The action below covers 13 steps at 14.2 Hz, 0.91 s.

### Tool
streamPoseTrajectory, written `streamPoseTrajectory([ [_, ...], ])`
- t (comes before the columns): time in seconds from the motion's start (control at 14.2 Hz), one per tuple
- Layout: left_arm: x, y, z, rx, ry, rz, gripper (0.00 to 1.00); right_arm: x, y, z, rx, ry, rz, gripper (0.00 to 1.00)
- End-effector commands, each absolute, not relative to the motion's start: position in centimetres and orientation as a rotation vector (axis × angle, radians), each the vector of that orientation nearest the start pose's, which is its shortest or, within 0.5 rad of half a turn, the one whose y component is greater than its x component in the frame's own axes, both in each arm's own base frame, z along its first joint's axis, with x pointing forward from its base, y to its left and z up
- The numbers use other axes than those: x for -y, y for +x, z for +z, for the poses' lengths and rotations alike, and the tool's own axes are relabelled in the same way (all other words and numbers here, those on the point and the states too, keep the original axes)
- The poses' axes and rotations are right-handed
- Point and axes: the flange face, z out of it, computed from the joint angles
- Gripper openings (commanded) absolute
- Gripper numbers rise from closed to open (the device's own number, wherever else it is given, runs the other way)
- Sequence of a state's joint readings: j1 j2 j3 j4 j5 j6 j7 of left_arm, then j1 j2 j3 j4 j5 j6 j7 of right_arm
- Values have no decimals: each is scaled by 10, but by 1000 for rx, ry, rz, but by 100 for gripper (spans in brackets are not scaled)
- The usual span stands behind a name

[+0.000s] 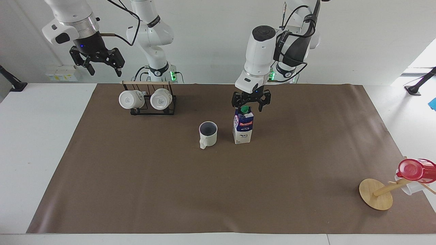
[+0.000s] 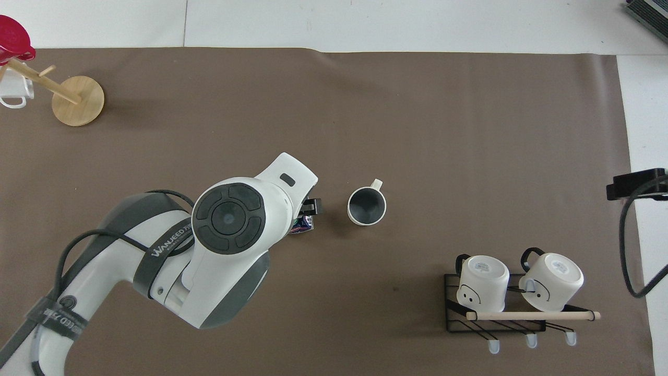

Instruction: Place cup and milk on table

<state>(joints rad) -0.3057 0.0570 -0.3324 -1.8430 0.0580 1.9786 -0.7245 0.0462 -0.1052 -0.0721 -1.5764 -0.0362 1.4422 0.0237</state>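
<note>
The milk (image 1: 243, 128) stands upright on the brown mat of the table (image 1: 218, 190), its green cap up. Only a sliver of it shows in the overhead view (image 2: 303, 225), under the left arm. My left gripper (image 1: 248, 105) is open just above the cap and holds nothing. The cup (image 1: 208, 133) stands upright on the mat beside the milk, toward the right arm's end, and it also shows in the overhead view (image 2: 367, 206). My right gripper (image 1: 104, 69) is open and empty, high in the air near the mug rack.
A black wire rack (image 1: 153, 108) with two white mugs (image 1: 131, 99) stands near the right arm's base. A wooden mug tree (image 1: 376, 194) with a red cup (image 1: 414, 170) stands at the left arm's end, farthest from the robots.
</note>
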Motion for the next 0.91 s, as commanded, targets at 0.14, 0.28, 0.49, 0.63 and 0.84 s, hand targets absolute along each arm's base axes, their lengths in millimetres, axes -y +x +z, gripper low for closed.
streamPoseTrajectory([
  [0.14, 307, 490, 557, 229, -3142, -42, 100, 18, 497, 666, -70, -3152, 51, 100],
  [0.28, 284, 495, 578, 115, -3132, -7, 100, 19, 495, 664, -72, -3152, 61, 100],
  [0.49, 229, 515, 608, 48, -3123, 27, 100, 20, 495, 665, -75, -3151, 54, 100],
  [0.63, 179, 529, 621, -23, -3118, 53, 100, 20, 495, 665, -75, -3151, 54, 100],
  [0.84, 125, 536, 634, 26, -3112, 64, 100, 20, 495, 665, -77, -3151, 54, 100],
])
